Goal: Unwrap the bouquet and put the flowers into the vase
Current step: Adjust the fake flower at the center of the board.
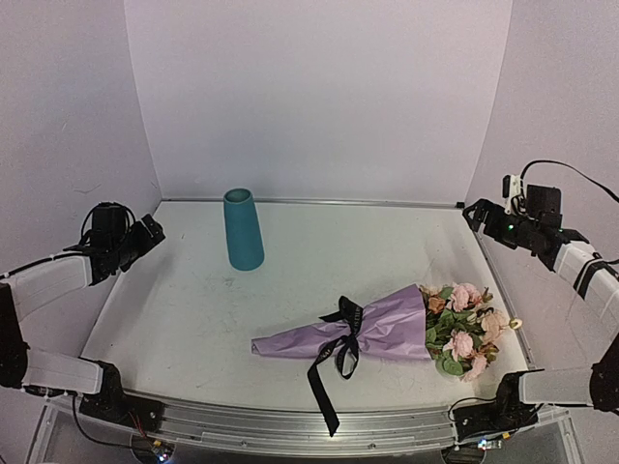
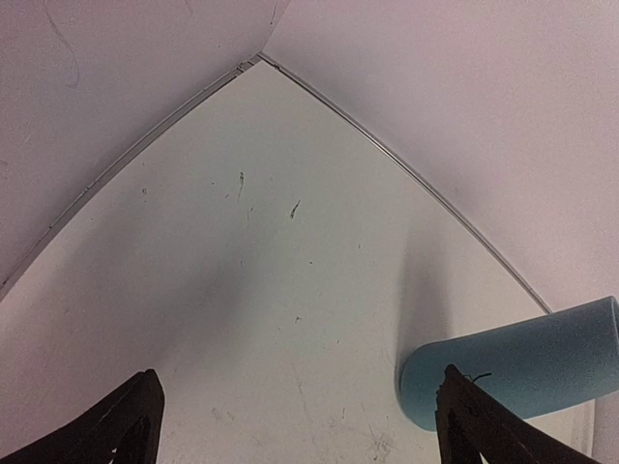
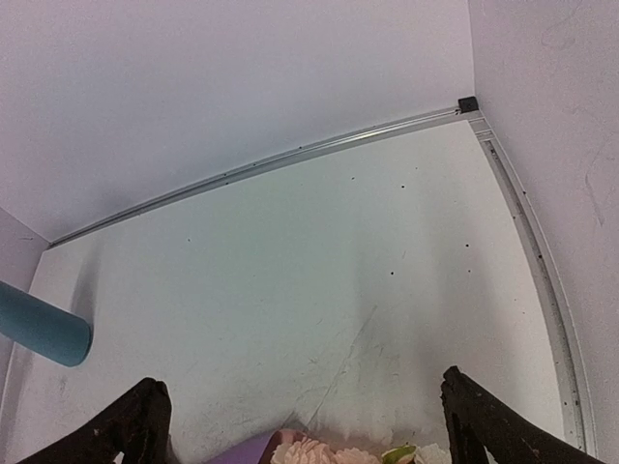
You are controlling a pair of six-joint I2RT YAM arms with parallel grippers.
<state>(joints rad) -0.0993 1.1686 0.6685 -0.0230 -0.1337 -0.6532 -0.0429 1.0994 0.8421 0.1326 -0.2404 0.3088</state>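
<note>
My left claw [image 1: 152, 232] hangs released, jaws spread wide, over the left edge of the counter [image 1: 184, 309]. The vase [image 1: 244, 229] stands upright near that claw, off to its right. Farther right, the bouquet [image 1: 387, 329] lies on its side, wrapped and tied with black ribbon [image 1: 343, 353]. Its blooms sit below my right claw [image 1: 474, 215] and nearer the bases. That claw is also released and empty.
</note>
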